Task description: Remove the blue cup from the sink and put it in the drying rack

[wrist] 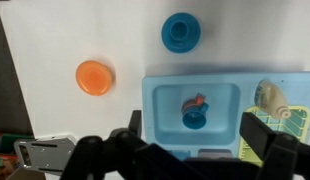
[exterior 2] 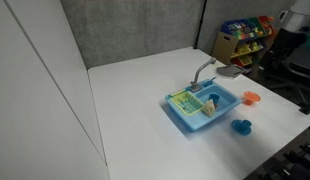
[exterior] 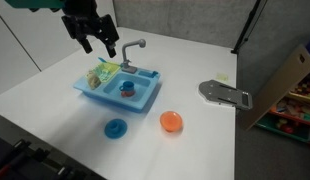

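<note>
The blue cup [wrist: 194,118] lies in the square basin of the light-blue sink [wrist: 160,90], touching a small orange-red piece [wrist: 196,101]. It also shows in an exterior view [exterior: 126,89]. The pale green-yellow drying rack [wrist: 285,120] adjoins the basin and has a pale rounded item beside it; the rack shows in both exterior views [exterior: 102,73] [exterior 2: 185,103]. My gripper [wrist: 195,135] is open and empty, its two black fingers spread either side of the basin, well above the sink. In an exterior view it [exterior: 95,38] hangs above the far side of the sink.
A flat blue disc [wrist: 180,32] [exterior: 115,128] and an orange disc [wrist: 93,76] [exterior: 171,121] lie on the white table beside the sink. A grey curved faucet [exterior: 133,48] rises at the sink's back. A grey flat piece [exterior: 225,94] lies near the table edge.
</note>
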Available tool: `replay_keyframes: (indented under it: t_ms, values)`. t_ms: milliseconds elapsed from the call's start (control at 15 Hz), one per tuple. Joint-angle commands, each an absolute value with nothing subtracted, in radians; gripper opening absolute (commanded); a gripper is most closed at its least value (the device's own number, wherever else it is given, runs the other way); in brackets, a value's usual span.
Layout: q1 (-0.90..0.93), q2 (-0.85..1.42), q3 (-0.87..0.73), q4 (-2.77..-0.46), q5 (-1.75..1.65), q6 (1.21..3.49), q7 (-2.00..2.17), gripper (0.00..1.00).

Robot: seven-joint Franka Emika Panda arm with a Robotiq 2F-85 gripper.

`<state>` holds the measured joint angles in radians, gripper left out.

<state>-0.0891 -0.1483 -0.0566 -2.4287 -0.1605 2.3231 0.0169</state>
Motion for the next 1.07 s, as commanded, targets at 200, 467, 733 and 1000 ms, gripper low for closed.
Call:
replay_keyframes:
  t_ms: [200,467,733,1000]
  values:
    - [-0.046,0.064,-0.039,-2.253,-0.043,2.347,0.057,1.0]
    - [-0.037,0.181,-0.038,-2.184,-0.018,2.392,0.097,1.0]
    - [-0.038,0.295,-0.039,-2.125,0.03,2.447,0.126,1.0]
    - [-0.031,0.408,-0.041,-2.063,0.053,2.487,0.158,1.0]
